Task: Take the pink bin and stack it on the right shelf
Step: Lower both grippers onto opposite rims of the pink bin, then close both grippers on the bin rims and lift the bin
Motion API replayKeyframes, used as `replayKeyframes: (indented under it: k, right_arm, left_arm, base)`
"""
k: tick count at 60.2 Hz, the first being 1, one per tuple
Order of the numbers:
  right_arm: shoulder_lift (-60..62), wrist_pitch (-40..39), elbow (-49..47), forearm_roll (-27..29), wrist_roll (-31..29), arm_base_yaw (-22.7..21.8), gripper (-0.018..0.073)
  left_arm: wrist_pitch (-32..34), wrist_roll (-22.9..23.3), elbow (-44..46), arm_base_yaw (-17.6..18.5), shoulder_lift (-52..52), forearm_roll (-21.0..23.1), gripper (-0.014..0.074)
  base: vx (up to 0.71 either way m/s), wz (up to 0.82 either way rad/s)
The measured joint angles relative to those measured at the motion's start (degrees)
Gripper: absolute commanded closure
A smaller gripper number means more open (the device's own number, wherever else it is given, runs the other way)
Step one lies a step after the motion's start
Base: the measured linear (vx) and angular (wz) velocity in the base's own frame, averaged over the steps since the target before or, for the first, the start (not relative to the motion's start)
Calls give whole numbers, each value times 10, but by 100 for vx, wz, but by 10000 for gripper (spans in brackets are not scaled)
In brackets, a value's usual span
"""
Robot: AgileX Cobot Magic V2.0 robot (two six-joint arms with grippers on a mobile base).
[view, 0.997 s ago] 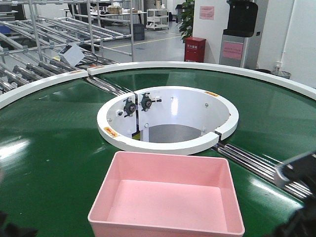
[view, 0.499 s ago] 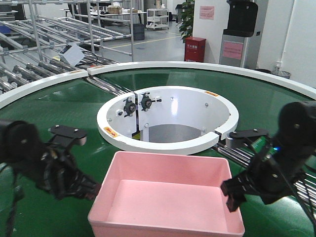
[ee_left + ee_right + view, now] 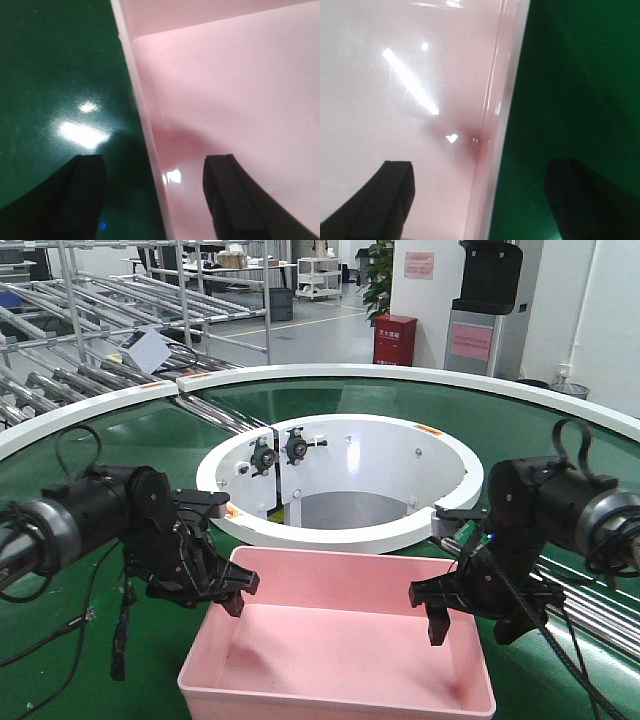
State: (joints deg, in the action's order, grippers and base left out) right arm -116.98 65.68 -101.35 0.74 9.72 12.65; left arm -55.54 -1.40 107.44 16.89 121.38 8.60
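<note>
The pink bin (image 3: pixel 340 645) sits on the green belt at the near middle, empty. My left gripper (image 3: pixel 215 596) is open over the bin's left wall, one finger inside and one outside. In the left wrist view the left gripper (image 3: pixel 157 200) straddles that wall of the pink bin (image 3: pixel 225 85), with gaps on both sides. My right gripper (image 3: pixel 470 625) is open over the right wall in the same way. In the right wrist view the right gripper (image 3: pixel 485 200) spans the wall of the pink bin (image 3: pixel 395 75) without touching it. The right shelf is out of view.
The green belt (image 3: pixel 90 530) curves around a white ringed opening (image 3: pixel 340 480) just behind the bin. Steel rollers (image 3: pixel 540 580) run past my right arm. Grey tube roller racks (image 3: pixel 90 330) stand at the back left, a red box (image 3: pixel 395 340) further back.
Both arms have swung in from the sides toward the bin and dropped lower. Their open jaws now straddle the left and right walls. The bin has not moved.
</note>
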Motion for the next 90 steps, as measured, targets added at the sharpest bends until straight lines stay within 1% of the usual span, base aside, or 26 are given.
replayKeyframes:
  k: [9, 15, 21, 29, 35, 39, 50, 61, 67, 72, 78, 83, 87, 90]
  right_arm:
    - [-35, 1, -22, -1, 16, 0, -1]
    - [-50, 1, -29, -2, 25, 0, 48]
    - [-56, 1, -30, -4, 34, 0, 130]
    - [-57, 2, -31, -12, 50, 0, 263]
    - [-57, 3, -32, -23, 59, 0, 345]
    - [-57, 2, -32, -19, 62, 1, 394]
    - [-57, -2, -32, -7, 63, 3, 476]
    - [-57, 0, -36, 3, 64, 3, 503]
    - [-54, 5, -42, 5, 66, 7, 503]
    - [-37, 10, -42, -7, 79, 18, 503]
    - [1, 17, -40, -37, 96, 39, 503]
    - [40, 14, -22, -59, 110, 57, 503]
    - [77, 4, 10, -76, 131, 72, 502]
    - [107, -10, 39, -85, 145, 81, 501]
  left_arm:
    - [-7, 20, 13, 0, 28, -3, 70]
    - [-12, 26, 13, 0, 35, -8, 113]
    - [-17, 36, 13, 0, 38, -25, 176]
    - [-24, 58, 14, 2, 38, -42, 288]
    - [-29, 65, 14, 3, 38, -43, 364]
    - [-29, 66, 15, 4, 38, -38, 408]
    - [-28, 70, 15, 8, 38, -36, 465]
    - [-30, 75, 15, 8, 38, -38, 471]
    - [-47, 92, 15, 7, 32, -43, 471]
    - [-69, 109, 15, 7, 17, -49, 471]
    - [-95, 128, 13, 6, -23, -58, 471]
    - [-103, 152, -3, 10, -68, -73, 471]
    - [-98, 180, -34, 21, -110, -101, 471]
    - [-92, 207, -64, 36, -145, -129, 471]
  base:
    - [0, 0]
    - [0, 0]
    - [0, 0]
    - [0, 0]
    - [0, 0]
    - [0, 0]
    - [0, 0]
    - [0, 0]
    - [0, 0]
    - [0, 0]
    - [0, 0]
    - [0, 0]
    - [0, 0]
    - [0, 0]
